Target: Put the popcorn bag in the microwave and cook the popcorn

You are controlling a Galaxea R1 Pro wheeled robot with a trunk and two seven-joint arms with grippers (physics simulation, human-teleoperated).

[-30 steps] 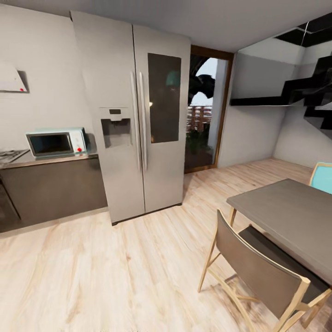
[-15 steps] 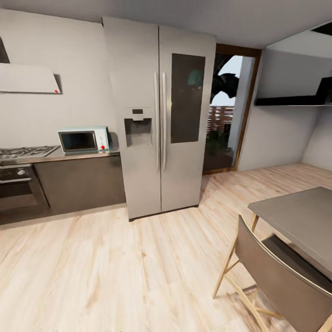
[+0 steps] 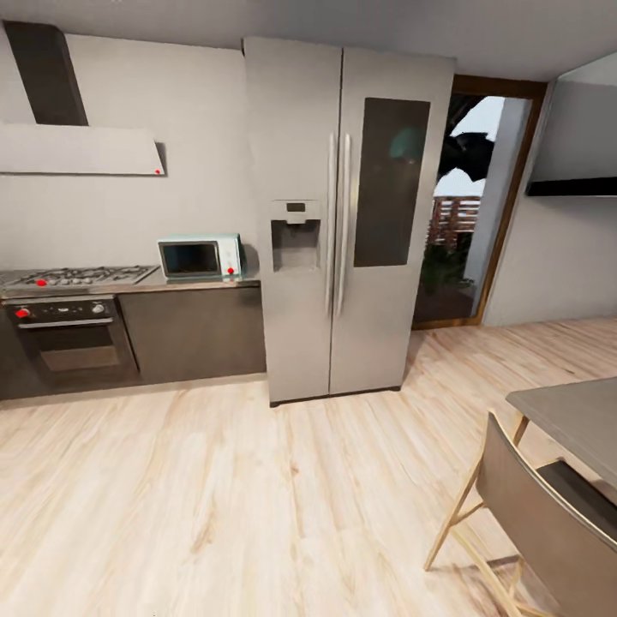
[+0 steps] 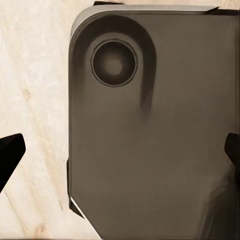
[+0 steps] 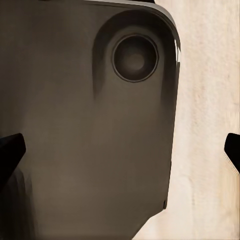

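- Looking across the kitchen from the head view, a pale mint-blue microwave (image 3: 200, 257) sits on the grey countertop (image 3: 206, 284), its dark glass door shut so nothing inside can be seen.
- On that counter the microwave stands between a steel gas hob (image 3: 75, 277) on one side and a tall steel two-door fridge (image 3: 347, 218) on the other, just beside the fridge.
- A black built-in oven (image 3: 67, 341) with red-marked knobs sits under the hob, door closed; dark cabinet fronts (image 3: 190, 332) run from it to the fridge.
- A pale extractor hood (image 3: 79, 149) hangs on the wall above the hob.
- No popcorn bag can be made out on the stretch of counter in sight.
- Light wood floor (image 3: 257, 497) spreads wide and open from the camera to the cabinets and fridge.
- At the lower right, the corner of a grey dining table (image 3: 574, 422) and a wood-framed chair (image 3: 540, 514) edge into that open floor.
- Right of the fridge, a wood-framed glass door (image 3: 467, 206) shows plants and a railing outside.
- In the left wrist view, the left gripper (image 4: 120, 155) has its two dark fingertips (image 4: 10, 152) spread wide apart, holding nothing, above a dark rounded body panel (image 4: 150, 140) and floor.
- In the right wrist view, the right gripper (image 5: 120, 152) likewise has its fingertips (image 5: 10, 150) wide apart and empty, over a matching dark panel (image 5: 85, 125).
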